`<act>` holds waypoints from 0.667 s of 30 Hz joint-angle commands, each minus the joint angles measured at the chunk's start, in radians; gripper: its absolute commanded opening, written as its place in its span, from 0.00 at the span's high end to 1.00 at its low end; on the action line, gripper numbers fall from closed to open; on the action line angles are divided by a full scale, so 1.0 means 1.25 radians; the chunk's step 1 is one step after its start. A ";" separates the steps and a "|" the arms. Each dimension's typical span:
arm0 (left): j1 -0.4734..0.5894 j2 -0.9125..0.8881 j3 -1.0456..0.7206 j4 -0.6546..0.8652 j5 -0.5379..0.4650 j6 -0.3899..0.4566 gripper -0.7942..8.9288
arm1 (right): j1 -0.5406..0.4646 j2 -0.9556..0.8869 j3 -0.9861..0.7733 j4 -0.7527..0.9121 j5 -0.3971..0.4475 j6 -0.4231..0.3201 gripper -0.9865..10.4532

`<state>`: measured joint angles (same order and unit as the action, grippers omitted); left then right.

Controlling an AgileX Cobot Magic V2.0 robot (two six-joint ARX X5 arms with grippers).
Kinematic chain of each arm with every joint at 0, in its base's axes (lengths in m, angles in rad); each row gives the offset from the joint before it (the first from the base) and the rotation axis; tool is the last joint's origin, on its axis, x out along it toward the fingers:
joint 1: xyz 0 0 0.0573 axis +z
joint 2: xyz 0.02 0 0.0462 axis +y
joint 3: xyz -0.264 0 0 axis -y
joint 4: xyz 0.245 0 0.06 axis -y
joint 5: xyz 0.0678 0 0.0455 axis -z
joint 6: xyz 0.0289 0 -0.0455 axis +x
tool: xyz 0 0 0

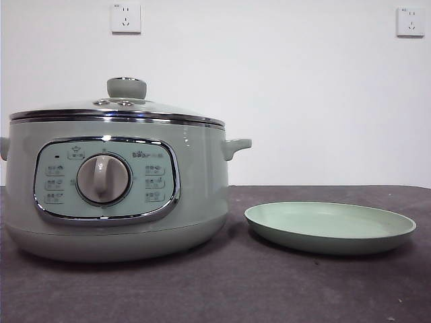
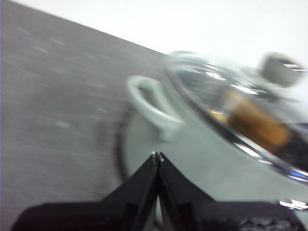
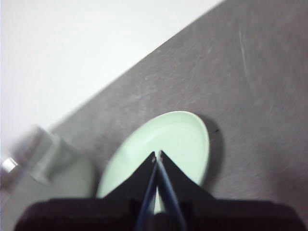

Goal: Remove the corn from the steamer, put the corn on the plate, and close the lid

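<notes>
Here the left end effector (image 2: 157, 156) hangs with jaws pressed together, empty, near the steamer (image 1: 114, 195), whose lid (image 1: 118, 108) sits on and shows the corn (image 2: 252, 122) through the glass. The right end effector (image 3: 158, 155), likewise closed and empty, hovers in front of the bare plate (image 1: 330, 227) on the tabletop (image 1: 269, 289).

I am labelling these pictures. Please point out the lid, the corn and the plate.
lid (image 1: 126, 88): front view, on its knob.
corn (image 2: 257, 122): left wrist view, on the cob, seen through the glass.
plate (image 1: 330, 237): front view, on its near rim.
</notes>
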<state>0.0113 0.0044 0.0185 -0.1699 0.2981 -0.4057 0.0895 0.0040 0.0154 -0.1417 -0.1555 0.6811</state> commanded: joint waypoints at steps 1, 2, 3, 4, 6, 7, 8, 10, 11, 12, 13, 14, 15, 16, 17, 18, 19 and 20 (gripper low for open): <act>0.001 -0.002 -0.009 0.011 0.096 -0.054 0.92 | -0.002 -0.002 -0.007 0.035 -0.003 0.139 0.91; 0.001 -0.002 -0.009 0.026 0.130 -0.052 0.92 | -0.002 -0.002 -0.007 0.047 -0.013 0.139 0.91; 0.001 -0.002 -0.008 0.042 0.155 -0.052 0.92 | -0.002 -0.002 -0.005 0.054 -0.028 0.136 0.91; 0.001 -0.002 -0.004 0.059 0.178 -0.053 0.93 | -0.002 -0.002 -0.001 0.057 -0.046 0.131 0.92; 0.001 -0.002 0.017 0.058 0.190 -0.053 0.93 | -0.002 0.000 0.012 0.056 -0.082 0.108 0.92; 0.001 -0.002 0.034 0.044 0.186 -0.053 0.93 | -0.002 0.005 0.021 0.055 -0.099 0.091 0.92; 0.001 -0.002 0.053 0.027 0.181 -0.052 0.93 | -0.002 0.010 0.032 0.054 -0.116 0.072 0.92; 0.001 0.000 0.092 0.001 0.177 -0.047 0.93 | -0.002 0.025 0.059 0.045 -0.133 0.042 0.92; 0.001 0.004 0.113 -0.009 0.175 -0.043 0.93 | -0.002 0.037 0.078 0.035 -0.140 0.026 0.92; 0.001 0.011 0.132 -0.016 0.175 -0.036 0.93 | -0.002 0.048 0.095 0.027 -0.147 0.009 0.92; 0.001 0.020 0.156 -0.027 0.175 -0.025 0.93 | -0.002 0.064 0.116 0.017 -0.150 -0.013 0.92; 0.001 0.032 0.179 -0.038 0.175 -0.013 0.93 | -0.002 0.081 0.141 0.001 -0.150 -0.037 0.92; 0.001 0.046 0.199 -0.045 0.175 -0.004 0.93 | -0.002 0.098 0.164 -0.014 -0.149 -0.061 0.92; 0.001 0.064 0.222 -0.055 0.175 0.008 0.93 | -0.002 0.119 0.192 -0.032 -0.150 -0.092 0.92; 0.001 0.083 0.247 -0.067 0.175 0.021 0.93 | -0.002 0.143 0.223 -0.052 -0.150 -0.125 0.92; 0.001 0.101 0.268 -0.080 0.175 0.035 0.93 | -0.002 0.162 0.250 -0.070 -0.149 -0.155 0.92; 0.001 0.123 0.294 -0.095 0.175 0.053 0.93 | -0.002 0.186 0.284 -0.092 -0.149 -0.191 0.92; 0.001 0.146 0.319 -0.109 0.176 0.071 0.93 | -0.002 0.211 0.317 -0.110 -0.149 -0.225 0.92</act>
<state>0.0113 0.1654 0.3923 -0.3016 0.5156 -0.3794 0.0895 0.2501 0.3767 -0.2760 -0.3408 0.5182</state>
